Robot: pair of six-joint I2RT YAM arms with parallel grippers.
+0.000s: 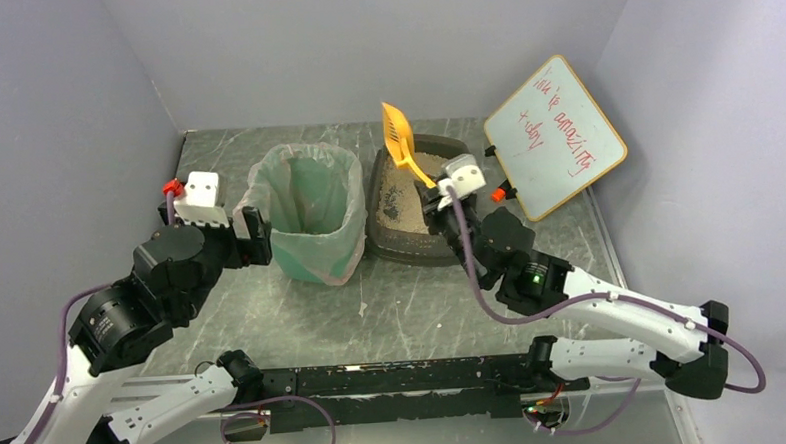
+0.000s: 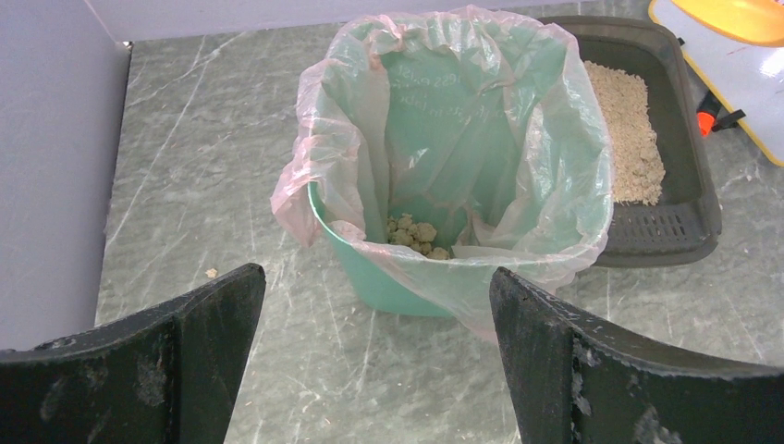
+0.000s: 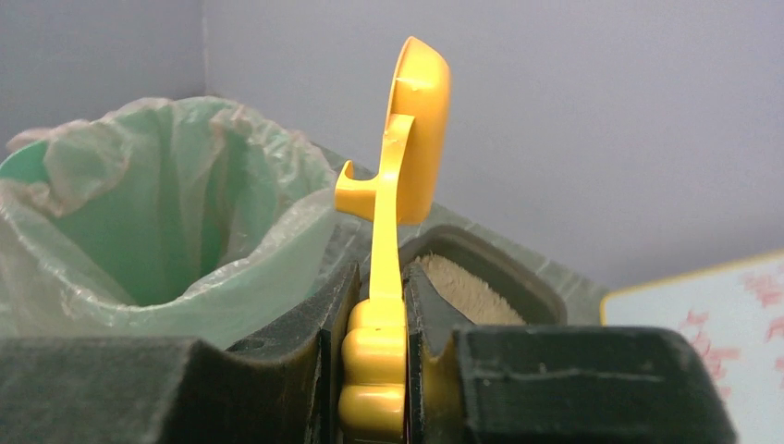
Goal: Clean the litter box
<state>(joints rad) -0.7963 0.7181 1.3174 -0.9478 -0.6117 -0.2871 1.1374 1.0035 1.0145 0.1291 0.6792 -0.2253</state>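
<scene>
Fingers (image 2: 185,351) of the left gripper (image 2: 374,276) stand wide apart with nothing between them, high over the grey table (image 1: 273,317) at the left. They face the green bin (image 1: 300,251), which stands just beyond them. Its clear bag liner (image 2: 555,185) is folded out over the rim, and a few pale clumps (image 2: 414,233) lie at the bottom.

The litter box (image 1: 400,250) sits just right of the bin, close beside it, so the bin stands between the box and the left fingers. Beige litter (image 2: 629,129) covers the far part of the tray, and the near end shows a bare ribbed floor.

Over the right side of the box hangs the right gripper (image 3: 377,277), its fingers clamped on the handle of the orange scoop (image 1: 398,137). The scoop rises steeply from the grip, its blade up in the air above the box's far left edge, near the bin's rim. These fingers do not touch the tray.

Farther right a whiteboard (image 1: 556,140) with red writing leans by the wall.
</scene>
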